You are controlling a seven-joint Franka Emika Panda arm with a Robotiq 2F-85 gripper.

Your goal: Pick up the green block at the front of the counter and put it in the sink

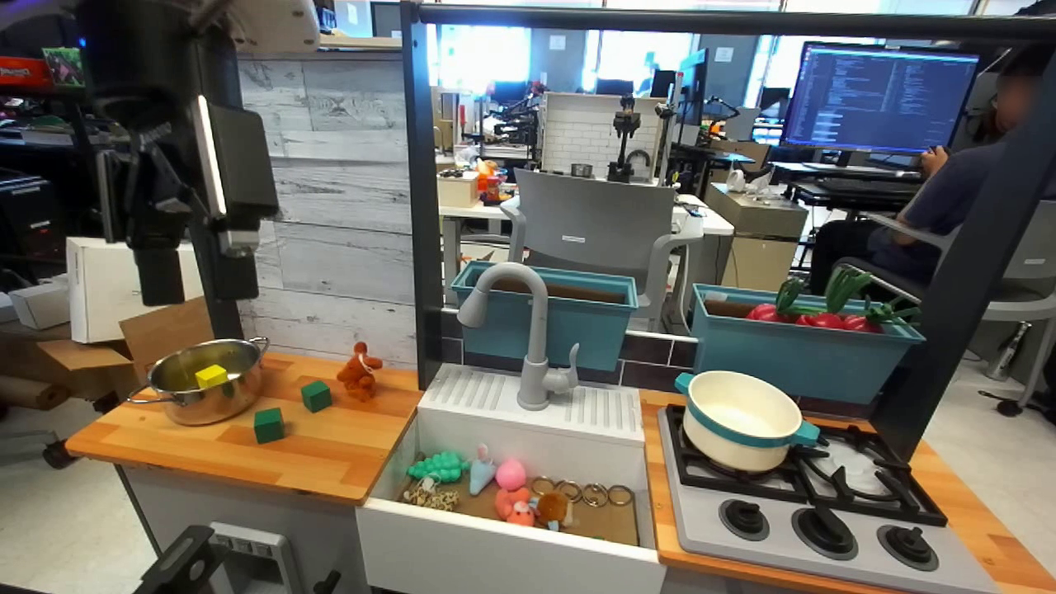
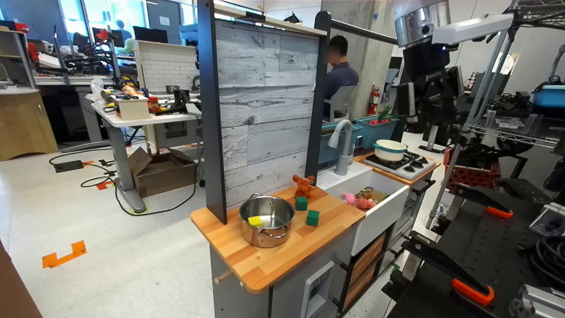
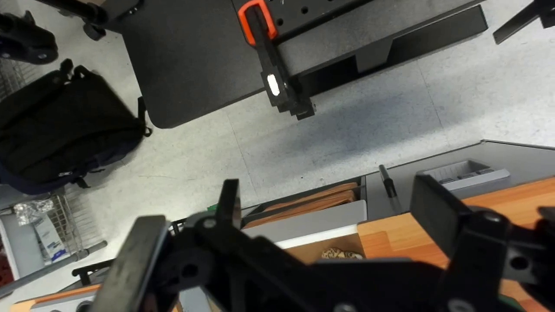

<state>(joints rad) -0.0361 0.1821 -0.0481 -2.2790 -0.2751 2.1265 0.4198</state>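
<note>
Inside the counter's [image 1: 338,458] edge — green block [image 1: 269,426] stands apart.

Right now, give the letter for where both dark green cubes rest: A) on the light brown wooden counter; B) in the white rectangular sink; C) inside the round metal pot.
A: in both exterior views the front green cube and rear green cube sit on the wooden counter.

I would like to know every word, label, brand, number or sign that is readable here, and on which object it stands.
"ROBOTIQ", faint, so only probable: on the gripper.
Screen text on the monitor: too small to read.
Label on the grey chair: too small to read.
Nothing else reads clearly.
</note>
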